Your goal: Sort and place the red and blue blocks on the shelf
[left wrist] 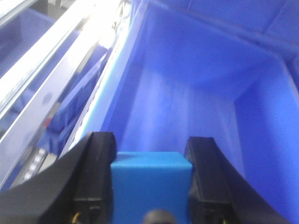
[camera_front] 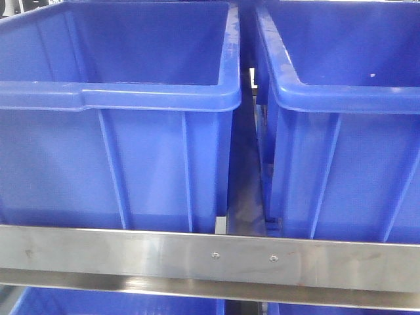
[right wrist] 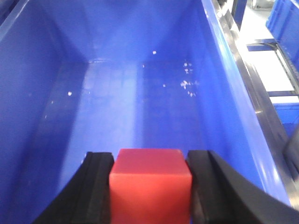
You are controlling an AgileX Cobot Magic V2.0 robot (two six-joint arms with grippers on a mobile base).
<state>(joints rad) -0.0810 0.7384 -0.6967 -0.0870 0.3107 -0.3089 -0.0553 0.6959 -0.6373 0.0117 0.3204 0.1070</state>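
the front-facing view sits close to the shelf (camera_front: 210, 257), level with its steel rail, facing two blue bins (camera_front: 118, 131) side by side. the left wrist view looks from behind its gripper (left wrist: 150, 184) down into a bin (left wrist: 187, 98), very near. the right wrist view does likewise over another bin (right wrist: 140, 93). bins are the shared ground.

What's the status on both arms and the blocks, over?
Left gripper shut on blue block, over a blue bin. Right gripper shut on red block, over another bin. Nothing obstructing.
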